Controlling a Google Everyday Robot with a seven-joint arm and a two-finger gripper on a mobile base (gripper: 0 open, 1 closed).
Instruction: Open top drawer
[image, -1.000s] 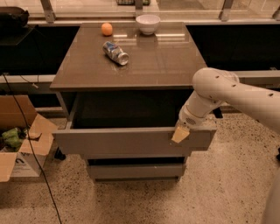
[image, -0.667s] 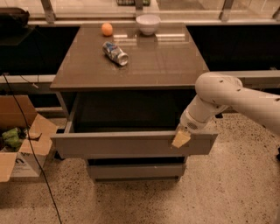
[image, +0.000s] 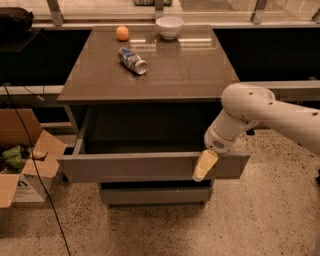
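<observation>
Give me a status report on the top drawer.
Gripper at the top drawer front, right of centre. Drawer well open. Cardboard box beside its left corner.

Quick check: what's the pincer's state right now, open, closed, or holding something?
The pincer: at the front panel of the pulled-out top drawer, right of its middle; open or closed cannot be told.

orange (image: 122, 33) far left on cabinet top (image: 190, 70) | white bowl (image: 169, 26) far, right of orange | can (image: 132, 60) lying on its side, nearer than orange, apart from both | open cardboard box (image: 22, 172) on speckled floor (image: 250, 220) at left, green things (image: 12, 157) inside | black cable (image: 37, 182) crossing before box | gripper (image: 205, 165) near right, at cabinet front
</observation>
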